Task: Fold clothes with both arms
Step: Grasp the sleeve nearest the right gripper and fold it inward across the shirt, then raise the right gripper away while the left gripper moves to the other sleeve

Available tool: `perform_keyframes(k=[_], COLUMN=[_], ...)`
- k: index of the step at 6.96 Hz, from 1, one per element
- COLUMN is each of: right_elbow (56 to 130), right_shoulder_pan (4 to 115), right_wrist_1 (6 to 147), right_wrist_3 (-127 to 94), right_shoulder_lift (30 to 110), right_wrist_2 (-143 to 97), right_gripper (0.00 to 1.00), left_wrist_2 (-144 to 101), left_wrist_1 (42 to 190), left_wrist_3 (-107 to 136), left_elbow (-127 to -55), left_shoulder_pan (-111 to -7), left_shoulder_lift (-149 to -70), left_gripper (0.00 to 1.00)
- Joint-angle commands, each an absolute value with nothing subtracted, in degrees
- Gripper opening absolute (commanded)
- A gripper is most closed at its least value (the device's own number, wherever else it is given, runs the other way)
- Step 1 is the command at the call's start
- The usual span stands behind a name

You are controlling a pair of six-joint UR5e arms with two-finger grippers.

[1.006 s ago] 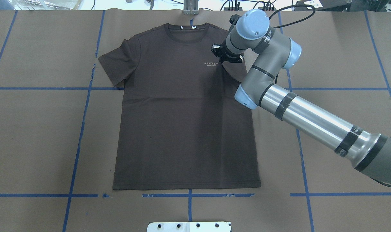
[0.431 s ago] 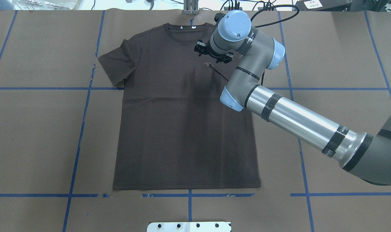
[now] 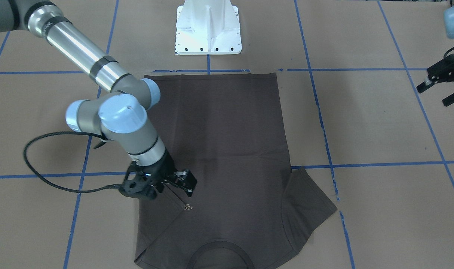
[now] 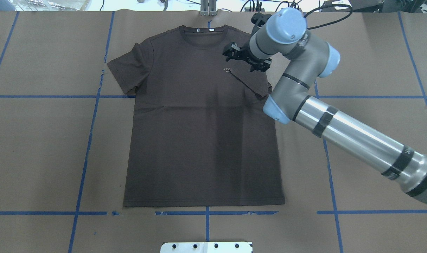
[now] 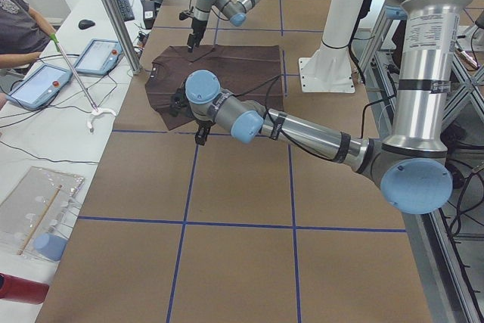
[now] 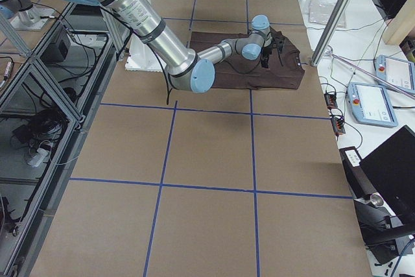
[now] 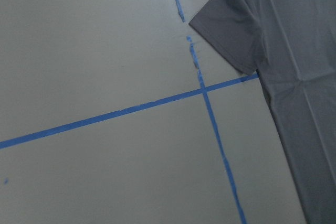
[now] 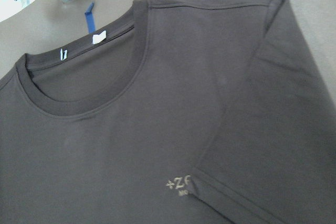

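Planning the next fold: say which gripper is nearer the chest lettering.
Right. The right gripper hovers just beside the chest lettering; the left gripper is off the T-shirt, far past its spread sleeve.

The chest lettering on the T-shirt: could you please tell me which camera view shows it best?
The right wrist view: the lettering is close up, its end covered by the folded-over sleeve. Overhead and front-facing views show only a tiny pale mark beside the right hand. The other views do not show it.
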State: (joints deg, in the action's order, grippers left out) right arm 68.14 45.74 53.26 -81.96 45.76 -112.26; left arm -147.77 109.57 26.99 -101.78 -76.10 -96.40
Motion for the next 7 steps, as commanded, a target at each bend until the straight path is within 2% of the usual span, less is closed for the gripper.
perform_keyframes(k=[1,4,6,7], right_elbow=[79.4,90.5,96.12,98.15], right_shoulder_pan=[52.43,56.51,56.51,56.43], right_wrist_1=[53.09,52.91,52.82,52.82], right_wrist_3=[-81.48,-81.12,-81.12,-81.12], right_shoulder_lift=[56.38,67.65,73.19,75.04], right_wrist_2=[-123.87,-129.02,-127.97,-127.88], right_gripper=[1.0,1.0,1.0,1.0], left_wrist_2=[-143.63,-133.87,-120.72,-120.33], left_wrist_1=[111.01,114.49,124.58,126.19], left_wrist_3=[38.8,51.64,59.47,59.85], left_elbow=[-91.38,-80.29,-73.0,-68.6], left_shoulder_pan=[-68.24,-59.0,-52.5,-52.21], left_shoulder_lift=[-108.39,-119.15,-121.45,-123.81], left_gripper=[1.0,1.0,1.0,0.93])
